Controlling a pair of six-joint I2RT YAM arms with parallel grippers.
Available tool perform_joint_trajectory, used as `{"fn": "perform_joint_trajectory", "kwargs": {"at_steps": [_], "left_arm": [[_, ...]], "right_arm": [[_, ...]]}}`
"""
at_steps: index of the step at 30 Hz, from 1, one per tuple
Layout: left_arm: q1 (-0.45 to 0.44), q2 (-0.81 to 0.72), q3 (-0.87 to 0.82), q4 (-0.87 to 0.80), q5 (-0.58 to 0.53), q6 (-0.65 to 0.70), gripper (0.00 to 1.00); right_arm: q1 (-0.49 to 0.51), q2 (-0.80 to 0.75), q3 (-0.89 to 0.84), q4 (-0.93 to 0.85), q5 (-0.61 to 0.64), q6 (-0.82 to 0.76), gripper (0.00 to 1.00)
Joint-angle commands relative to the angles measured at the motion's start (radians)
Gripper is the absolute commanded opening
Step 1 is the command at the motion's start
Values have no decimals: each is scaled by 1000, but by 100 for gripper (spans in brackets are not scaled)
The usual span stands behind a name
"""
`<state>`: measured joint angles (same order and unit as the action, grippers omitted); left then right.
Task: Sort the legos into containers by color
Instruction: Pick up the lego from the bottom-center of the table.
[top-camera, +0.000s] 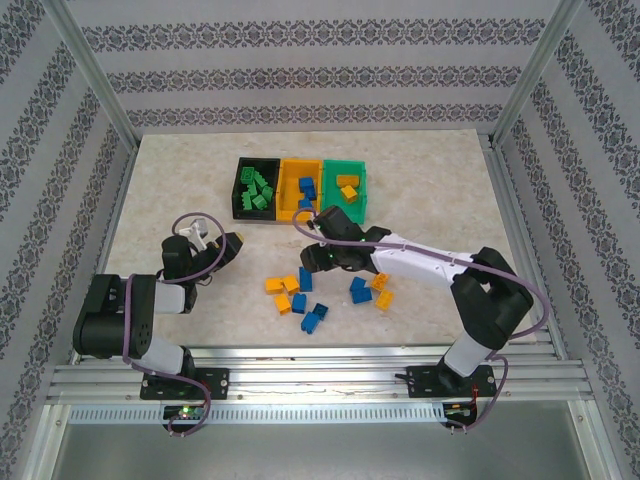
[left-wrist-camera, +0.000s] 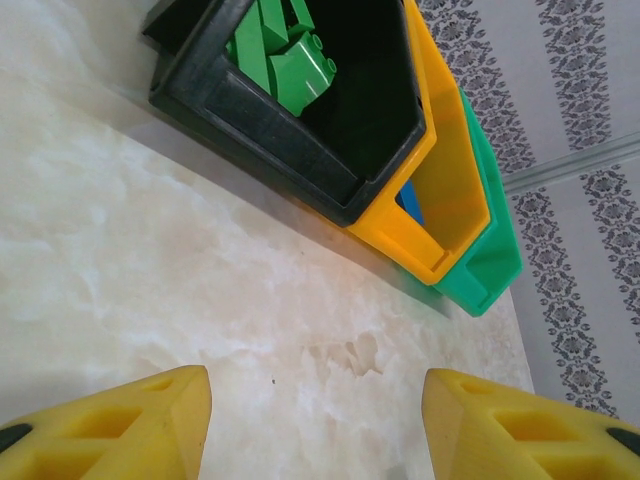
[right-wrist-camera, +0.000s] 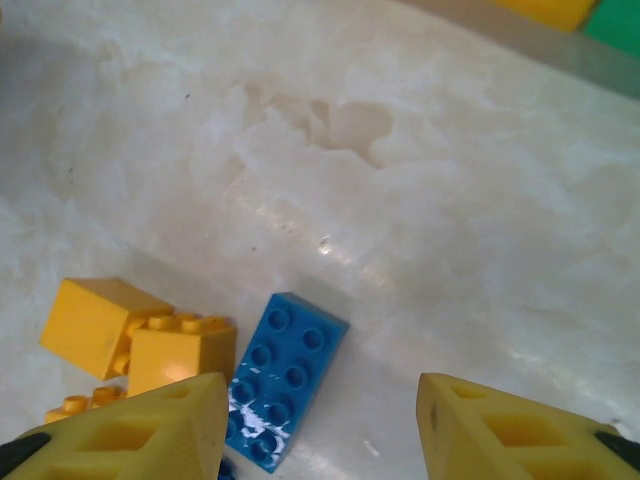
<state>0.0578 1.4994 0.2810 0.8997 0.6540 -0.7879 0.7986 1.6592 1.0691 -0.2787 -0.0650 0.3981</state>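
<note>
Yellow fingers (right-wrist-camera: 150, 430) of the right gripper (right-wrist-camera: 320, 400) stand spread, with nothing pinched between them. A blue brick (right-wrist-camera: 285, 375) lies flat on the table (right-wrist-camera: 450, 200) just beside the left finger. Its studs face up in two rows of four, and its near end has whitish specks. Left of it sit two orange-yellow bricks (right-wrist-camera: 180, 350), touching each other (another peeks out nearer, partly hidden by the finger).

From above, the right gripper (top-camera: 312, 258) hovers at the far edge of the loose bricks (top-camera: 313, 320). These are small studded pieces in blue and orange-yellow, scattered at the middle of the table between the two arms, some touching and some apart.

The left gripper (left-wrist-camera: 318, 385) is spread too, holding nothing, with only pale marbled table between its fingers. From above it sits near and to the left of the black bin (top-camera: 241, 195).

Three open-top bins are joined in a row at the far middle of the table:
- The black bin, on the left, holds green bricks (top-camera: 258, 190) (glossy and piled loosely in the left wrist view).
- The orange-yellow bin (top-camera: 284, 190), in the middle, holds blue bricks (top-camera: 308, 190).
- The green bin (top-camera: 364, 185), on the right, holds orange-yellow pieces (top-camera: 348, 187).
</note>
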Motion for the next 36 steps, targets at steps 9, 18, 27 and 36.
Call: {"fn": "perform_joint_trajectory", "kwargs": {"at_steps": [9,18,27,36], "left_arm": [[-14,-29,3,20,2,14,57],[-14,-54,3,-5,1,17,58],[-14,-44,4,5,6,13,57],[-15,-30,4,11,3,15,57]], "right_arm": [[60,180,117,-40,41,62,56],[75,260,148,-85,66,86,55],[82,258,94,-132,116,94,54],[85,217,33,-117,80,119,53]]}}
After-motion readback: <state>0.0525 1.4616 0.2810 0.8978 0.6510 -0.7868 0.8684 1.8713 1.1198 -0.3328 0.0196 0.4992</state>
